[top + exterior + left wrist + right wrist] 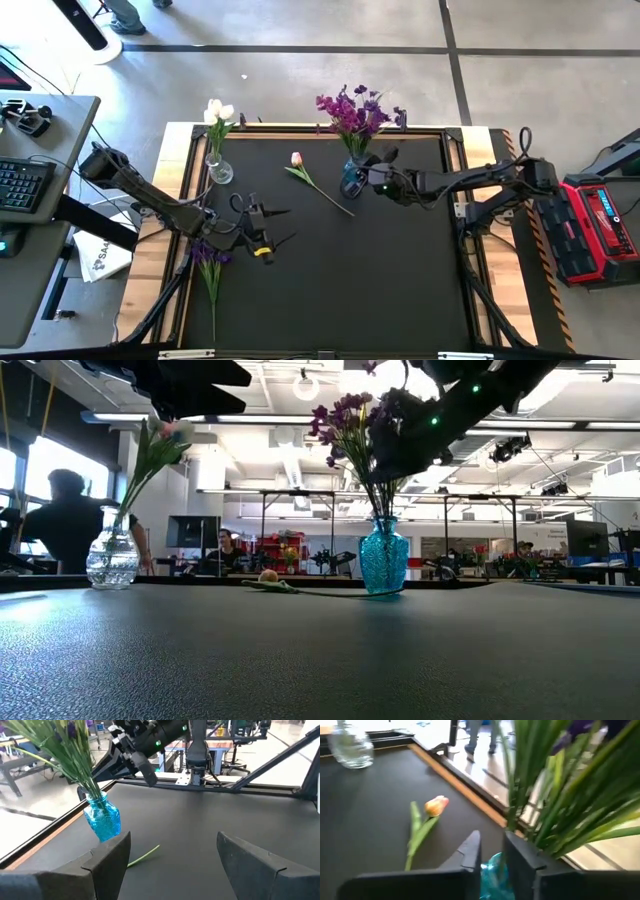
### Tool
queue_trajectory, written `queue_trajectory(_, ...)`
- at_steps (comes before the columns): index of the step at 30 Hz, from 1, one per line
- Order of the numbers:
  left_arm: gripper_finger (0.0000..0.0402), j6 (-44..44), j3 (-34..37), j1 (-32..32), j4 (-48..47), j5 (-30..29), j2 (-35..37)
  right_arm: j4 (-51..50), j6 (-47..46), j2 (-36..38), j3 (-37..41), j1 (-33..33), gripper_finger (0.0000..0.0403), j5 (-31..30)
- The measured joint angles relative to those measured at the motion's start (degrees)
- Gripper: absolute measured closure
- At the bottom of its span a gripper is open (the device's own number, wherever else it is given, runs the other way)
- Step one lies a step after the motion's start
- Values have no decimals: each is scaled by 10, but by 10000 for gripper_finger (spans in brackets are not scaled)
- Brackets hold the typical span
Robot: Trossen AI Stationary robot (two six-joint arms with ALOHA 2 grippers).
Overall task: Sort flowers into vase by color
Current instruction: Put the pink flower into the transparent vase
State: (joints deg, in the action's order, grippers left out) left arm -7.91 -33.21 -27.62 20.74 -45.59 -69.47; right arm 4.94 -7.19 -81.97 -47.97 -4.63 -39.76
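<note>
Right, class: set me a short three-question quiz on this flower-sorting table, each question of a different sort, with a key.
1. True or false: the clear vase holds purple flowers.
2. Which pincer is at the blue vase? A left, B right.
3. Fill in: the pink tulip lies flat on the ____.

Key: 1 false, it holds white tulips. 2 B, the right pincer; the left pincer stands open over the mat. 3 mat.
</note>
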Motion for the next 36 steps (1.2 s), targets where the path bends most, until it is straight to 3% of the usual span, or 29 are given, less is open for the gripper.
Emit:
queue_trajectory(7, 117, 16, 0, -28, 1, -20, 13, -64, -5, 79, 0, 47, 255, 38)
queue_trajectory(14, 117, -25, 1, -41, -50, -36, 55, -87, -3, 84, 0, 123, 242, 157)
queue_trajectory(20, 117, -105, 0, -31, -154, 63, 118, -77, 17, 0, 0, 173, 252, 258)
queue_trajectory(23, 117, -205, 0, -16, -259, 61, 132, -33, 11, -69, 0, 180, 257, 257)
queue_trajectory(28, 117, -330, 0, 26, -368, 74, 123, 45, -62, -157, 0, 149, 264, 202)
queue_trajectory(36, 117, -304, 0, 60, -331, 81, 72, -10, -159, -201, 0, 93, 266, 160)
